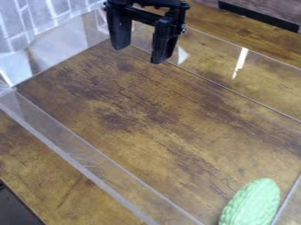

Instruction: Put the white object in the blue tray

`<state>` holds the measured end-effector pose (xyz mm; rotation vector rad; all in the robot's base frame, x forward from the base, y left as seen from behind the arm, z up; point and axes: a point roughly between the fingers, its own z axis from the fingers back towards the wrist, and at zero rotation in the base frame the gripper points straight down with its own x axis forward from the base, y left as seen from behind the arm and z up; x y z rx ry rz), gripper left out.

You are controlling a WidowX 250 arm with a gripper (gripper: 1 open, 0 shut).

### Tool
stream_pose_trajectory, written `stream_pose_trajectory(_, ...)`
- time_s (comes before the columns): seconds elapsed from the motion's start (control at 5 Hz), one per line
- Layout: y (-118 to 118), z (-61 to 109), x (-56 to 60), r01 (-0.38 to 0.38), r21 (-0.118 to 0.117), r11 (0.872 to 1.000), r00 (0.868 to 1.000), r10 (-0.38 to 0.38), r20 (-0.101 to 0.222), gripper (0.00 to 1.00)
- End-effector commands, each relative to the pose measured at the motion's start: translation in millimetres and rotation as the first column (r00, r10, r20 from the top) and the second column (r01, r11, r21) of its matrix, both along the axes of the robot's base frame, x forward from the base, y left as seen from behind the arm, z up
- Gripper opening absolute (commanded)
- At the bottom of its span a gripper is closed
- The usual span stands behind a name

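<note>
My gripper (143, 44) hangs at the top of the camera view, above the far part of the wooden table (153, 114). Its two black fingers (120, 35) stand well apart with nothing between them, so it is open. The white object and the blue tray are out of view.
A green textured object (252, 204) lies at the bottom right corner. Clear acrylic walls (70, 149) border the wooden surface on the left and front, and another clear edge runs along the right. Bright reflections show on the table's far side.
</note>
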<state>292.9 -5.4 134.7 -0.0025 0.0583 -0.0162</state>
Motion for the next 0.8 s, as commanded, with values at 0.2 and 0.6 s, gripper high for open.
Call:
stream_pose_trajectory(0.2,3,-11.2,24.6,0.003,-0.001,1.0,1.0,-0.003,-0.003,1.0)
stream_pose_trajectory(0.6,0,-22.0,41.6,0.01,0.002,1.0,1.0,-0.01,-0.001,1.0)
